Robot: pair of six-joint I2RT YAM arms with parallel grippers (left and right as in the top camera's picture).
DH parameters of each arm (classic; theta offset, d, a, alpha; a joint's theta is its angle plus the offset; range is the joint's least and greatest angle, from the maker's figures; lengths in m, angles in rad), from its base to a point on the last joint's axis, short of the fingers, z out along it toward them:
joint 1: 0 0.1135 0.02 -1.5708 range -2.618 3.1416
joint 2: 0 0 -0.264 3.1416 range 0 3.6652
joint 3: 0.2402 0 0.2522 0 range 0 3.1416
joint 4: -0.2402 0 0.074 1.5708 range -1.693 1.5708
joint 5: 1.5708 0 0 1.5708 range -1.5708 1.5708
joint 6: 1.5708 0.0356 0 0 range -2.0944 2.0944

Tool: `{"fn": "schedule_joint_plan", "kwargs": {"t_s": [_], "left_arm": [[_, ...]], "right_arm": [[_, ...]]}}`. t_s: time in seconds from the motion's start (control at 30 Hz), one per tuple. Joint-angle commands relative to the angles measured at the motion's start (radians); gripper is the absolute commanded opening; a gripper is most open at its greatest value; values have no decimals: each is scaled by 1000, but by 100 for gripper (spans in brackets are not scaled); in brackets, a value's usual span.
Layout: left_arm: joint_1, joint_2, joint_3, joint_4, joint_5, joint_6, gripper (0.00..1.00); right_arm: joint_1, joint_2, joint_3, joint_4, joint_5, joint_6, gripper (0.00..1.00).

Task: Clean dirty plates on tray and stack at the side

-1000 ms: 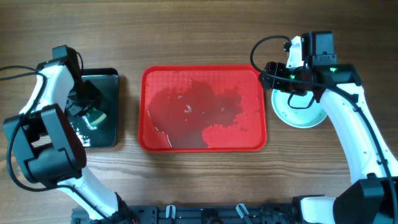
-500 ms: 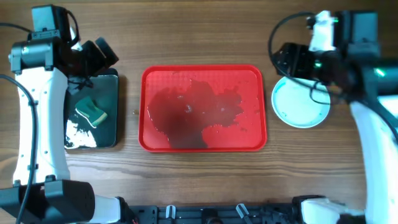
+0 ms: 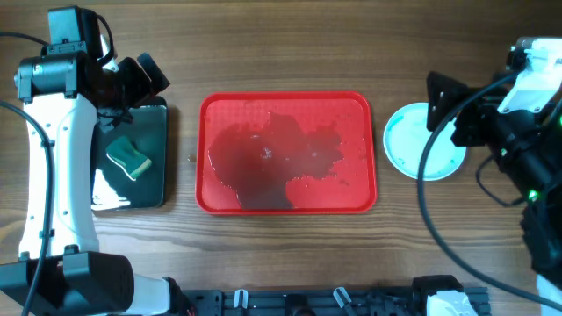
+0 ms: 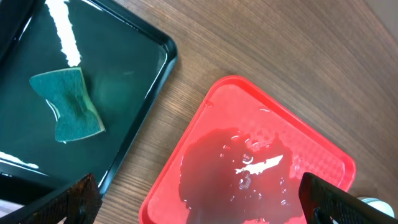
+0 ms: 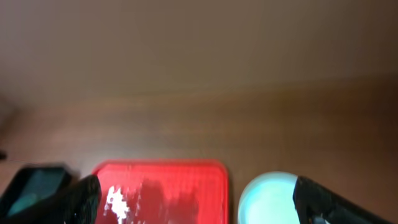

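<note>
The red tray (image 3: 347, 114) lies mid-table and carries only a wet film of water (image 3: 272, 162). Right of it, a pale cyan plate (image 3: 413, 145) rests on the wood; I cannot tell whether others lie under it. My right gripper (image 3: 450, 107) hovers high over the plate's right side, open and empty. In the blurred right wrist view, the tray (image 5: 161, 183) and plate (image 5: 267, 196) sit far below the right gripper (image 5: 199, 202). My left gripper (image 3: 142, 77) hangs open and empty above the far corner of the black tray (image 3: 156, 175). From the left wrist view, the left gripper (image 4: 202, 205) looks down on the red tray (image 4: 298, 155).
A green sponge (image 3: 129, 158) lies on the wet black tray, also visible as the sponge (image 4: 68, 106) on the black tray (image 4: 124, 81) from the left wrist. White glare shines at that tray's near end. Cables trail from both arms.
My left gripper let go of the sponge, opened and rose off the black tray. My right gripper opened fully and drew up and to the right, away from the plate.
</note>
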Motion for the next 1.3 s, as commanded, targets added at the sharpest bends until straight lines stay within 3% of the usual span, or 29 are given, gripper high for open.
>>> {"fn": "schedule_joint_plan", "kwargs": {"t_s": [0.0,0.13,0.27,0.37,0.67,1.2,1.27], "left_arm": [[0,7,1,0,13,-5,100],[0,7,1,0,13,-5,100],[0,7,1,0,13,-5,100],[0,7,1,0,13,-5,100],[0,7,1,0,13,-5,100],[0,6,0,14,-6,-5,100],[-32,-43,-46,136,-13,33,100]], "right_arm": [[5,-156,-327,289,-37,-139,100],[5,-441,-871,734,-101,-138,100],[5,-698,-1246,949,-101,-137,100],[5,-849,-1396,983,-101,-130,100],[5,-1007,-1521,936,-116,-128,100],[5,-998,-1521,932,-115,-128,100],[5,-998,-1521,932,-115,-128,100]]}}
